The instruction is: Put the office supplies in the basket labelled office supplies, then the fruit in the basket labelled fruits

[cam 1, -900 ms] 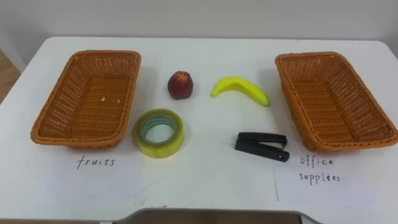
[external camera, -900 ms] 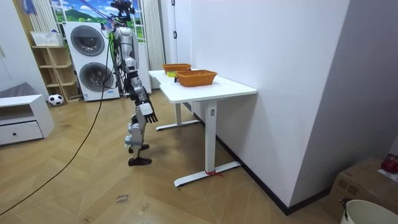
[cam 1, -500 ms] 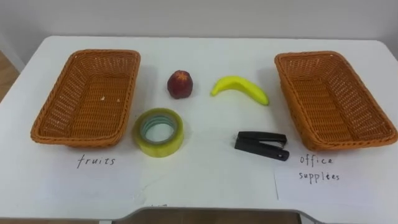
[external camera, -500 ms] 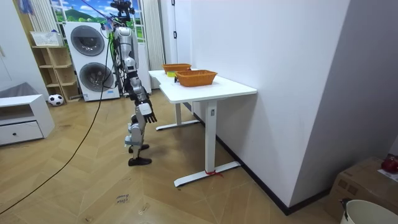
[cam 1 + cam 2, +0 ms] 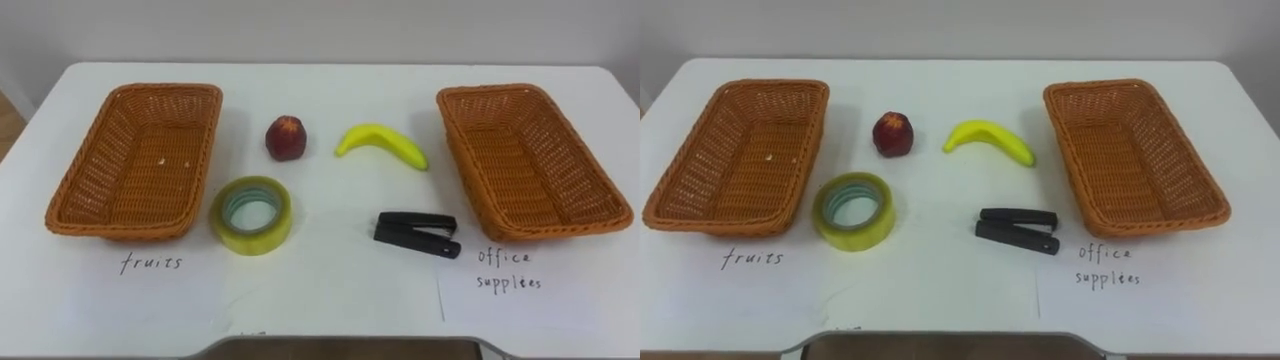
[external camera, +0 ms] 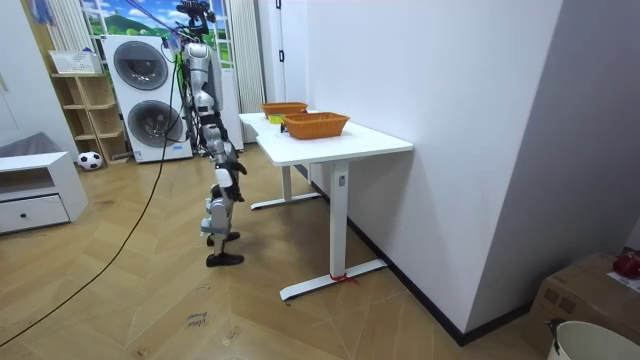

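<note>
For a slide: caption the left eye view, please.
Apple, banana, tape roll and stapler lie on the table between the fruits basket and office supplies basket.

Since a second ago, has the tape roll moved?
No. The tape roll still sits by the near right corner of the left basket; only the camera shifted.

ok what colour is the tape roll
Yellowish-green tape roll with a paler inner ring, clearest in the left eye view.

the white table (image 5: 320,95) is lit brightly and evenly from overhead; only soft, short shadows are cast around the tape roll (image 5: 251,214), the stapler (image 5: 417,233) and the banana (image 5: 382,144).
</note>
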You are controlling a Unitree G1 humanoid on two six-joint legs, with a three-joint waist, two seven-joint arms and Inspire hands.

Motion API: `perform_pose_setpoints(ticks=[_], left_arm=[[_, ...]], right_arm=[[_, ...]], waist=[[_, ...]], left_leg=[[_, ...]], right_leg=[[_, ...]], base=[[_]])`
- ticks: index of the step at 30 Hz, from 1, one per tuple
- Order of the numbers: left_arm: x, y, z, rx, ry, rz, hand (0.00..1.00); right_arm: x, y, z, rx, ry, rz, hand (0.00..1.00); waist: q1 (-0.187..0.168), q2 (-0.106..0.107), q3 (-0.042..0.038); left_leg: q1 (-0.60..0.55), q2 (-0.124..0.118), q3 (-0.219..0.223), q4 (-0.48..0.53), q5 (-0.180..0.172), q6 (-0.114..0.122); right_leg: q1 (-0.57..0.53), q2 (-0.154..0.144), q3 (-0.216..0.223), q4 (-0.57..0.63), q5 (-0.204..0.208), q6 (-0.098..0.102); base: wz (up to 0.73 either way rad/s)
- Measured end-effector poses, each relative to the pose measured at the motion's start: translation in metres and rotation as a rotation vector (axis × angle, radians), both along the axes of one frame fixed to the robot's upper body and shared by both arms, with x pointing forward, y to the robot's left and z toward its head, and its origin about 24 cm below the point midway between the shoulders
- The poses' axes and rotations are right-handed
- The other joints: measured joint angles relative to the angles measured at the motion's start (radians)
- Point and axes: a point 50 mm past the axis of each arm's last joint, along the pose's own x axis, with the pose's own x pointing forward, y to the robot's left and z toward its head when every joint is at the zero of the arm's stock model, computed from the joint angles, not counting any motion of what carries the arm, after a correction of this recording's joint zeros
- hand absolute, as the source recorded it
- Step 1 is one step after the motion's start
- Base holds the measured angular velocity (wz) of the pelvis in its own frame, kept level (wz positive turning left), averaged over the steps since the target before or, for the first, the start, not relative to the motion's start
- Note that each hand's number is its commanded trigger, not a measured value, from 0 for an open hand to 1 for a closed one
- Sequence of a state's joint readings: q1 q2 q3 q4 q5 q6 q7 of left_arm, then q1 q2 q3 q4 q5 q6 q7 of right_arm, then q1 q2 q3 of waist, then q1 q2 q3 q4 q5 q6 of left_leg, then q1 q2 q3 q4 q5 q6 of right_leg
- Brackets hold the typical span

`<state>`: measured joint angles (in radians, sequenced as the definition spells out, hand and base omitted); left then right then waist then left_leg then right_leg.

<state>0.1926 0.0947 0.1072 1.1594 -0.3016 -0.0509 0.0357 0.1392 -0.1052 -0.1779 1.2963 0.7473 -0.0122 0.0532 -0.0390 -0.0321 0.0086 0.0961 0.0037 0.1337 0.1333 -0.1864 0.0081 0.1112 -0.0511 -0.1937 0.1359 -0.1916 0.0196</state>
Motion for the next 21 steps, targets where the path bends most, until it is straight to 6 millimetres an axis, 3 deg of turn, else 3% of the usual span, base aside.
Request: perform_pose_setpoints(ticks=[4,8,11,13,21], left_arm=[[-0.013,0.010,0.001,0.018,0.014,0.095,0.00],[-0.018,0.013,0.002,0.025,0.022,0.130,0.00],[-0.020,0.017,0.003,0.027,0.021,0.143,0.00],[-0.021,0.022,0.004,0.041,0.022,0.145,0.00],[-0.021,0.028,0.005,0.057,0.042,0.129,0.00]], right_arm=[[-0.011,-0.016,0.003,-0.041,-0.004,-0.286,0.00],[-0.013,-0.026,0.006,-0.081,-0.005,-0.384,0.00],[-0.014,-0.037,0.010,-0.110,-0.018,-0.509,0.00],[-0.008,-0.050,0.015,-0.151,-0.052,-0.585,0.00],[0.012,-0.088,0.036,-0.281,-0.097,-0.706,0.00]], waist=[[-0.032,-0.003,-0.0074],[-0.049,-0.007,-0.0141],[-0.065,-0.015,-0.0134],[-0.066,-0.023,-0.0068],[-0.102,-0.038,-0.0061]], left_leg=[[0.002,0.000,0.004,0.000,0.000,0.000],[0.004,0.000,0.008,0.000,0.000,0.000],[0.007,0.000,0.009,0.002,0.000,0.000],[0.019,0.002,0.025,0.001,0.000,0.000],[0.012,0.002,0.027,-0.004,-0.002,0.001]], right_leg=[[0.000,0.000,0.000,0.002,0.000,0.000],[0.000,0.000,0.002,0.002,0.000,0.000],[0.000,-0.001,0.007,0.007,0.000,0.000],[-0.001,-0.001,0.023,0.016,-0.005,-0.001],[-0.011,0.000,0.029,0.022,-0.007,-0.001]], base=[[0.00],[-0.02],[-0.02],[-0.18],[-0.02]])
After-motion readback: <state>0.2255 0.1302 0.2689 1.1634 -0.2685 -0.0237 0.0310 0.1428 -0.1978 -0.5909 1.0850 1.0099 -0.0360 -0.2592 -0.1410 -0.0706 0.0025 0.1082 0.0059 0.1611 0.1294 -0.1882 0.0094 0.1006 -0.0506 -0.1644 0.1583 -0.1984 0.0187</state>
